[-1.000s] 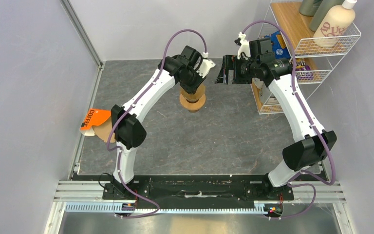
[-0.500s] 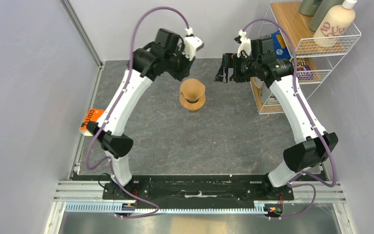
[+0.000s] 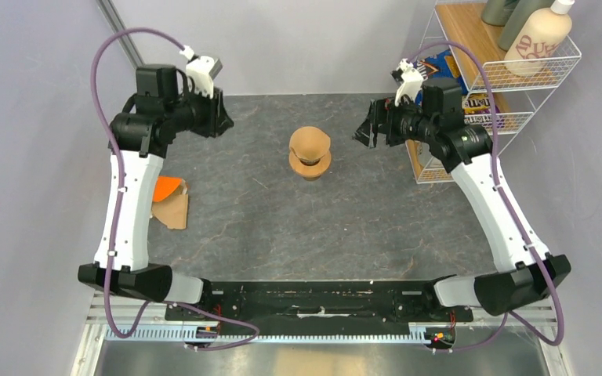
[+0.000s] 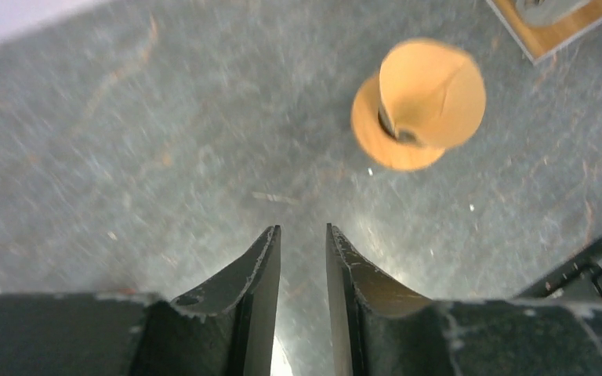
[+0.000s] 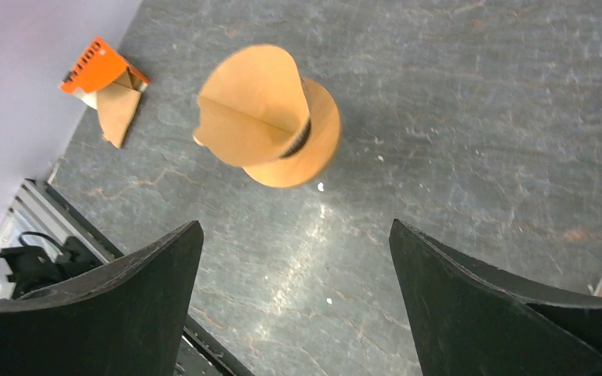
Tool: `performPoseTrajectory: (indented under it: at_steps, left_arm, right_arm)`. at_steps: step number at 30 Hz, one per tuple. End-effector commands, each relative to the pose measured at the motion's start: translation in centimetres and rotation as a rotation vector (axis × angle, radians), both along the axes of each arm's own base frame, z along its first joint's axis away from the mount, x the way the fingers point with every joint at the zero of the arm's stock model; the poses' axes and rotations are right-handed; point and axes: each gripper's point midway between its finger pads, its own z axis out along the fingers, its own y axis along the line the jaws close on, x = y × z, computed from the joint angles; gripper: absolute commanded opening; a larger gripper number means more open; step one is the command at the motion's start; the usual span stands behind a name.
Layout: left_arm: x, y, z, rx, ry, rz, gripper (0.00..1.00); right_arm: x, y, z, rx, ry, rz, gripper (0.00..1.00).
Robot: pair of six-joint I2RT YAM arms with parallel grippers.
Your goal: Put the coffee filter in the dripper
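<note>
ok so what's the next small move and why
Probably just retreat to rest: the filter sits opened as a cone in the dripper, and the left pincer, barely parted, and right pincer, wide open, are clear of it and empty.

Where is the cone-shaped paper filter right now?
In the top view the coffee filter sits in the dripper, mid-table toward the back wall, between the left gripper and the right gripper, touched by neither.

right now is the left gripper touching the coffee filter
Apart. Left wrist view shows bare table between the left gripper and the coffee filter in the dripper.
</note>
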Motion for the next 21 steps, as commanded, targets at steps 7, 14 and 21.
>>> performPoseTrajectory:
  at_steps: [7,14,21]
  left_arm:
    - [-2.2,1.3,-10.5,-0.065,0.262,0.026,0.86]
    - [-1.4,2.5,-16.2,0.013,0.367,0.077,0.90]
    - [-0.1,4.8,-17.8,0.114,0.275,0.248,0.92]
  right_arm:
    - [-2.0,-3.1,-4.7,-0.109,-0.049,-0.079,0.97]
    - [-2.8,-4.8,-8.7,-0.181,-0.042,-0.123,0.97]
    - [-2.9,-5.7,-11.2,-0.205,-0.035,-0.171,0.97]
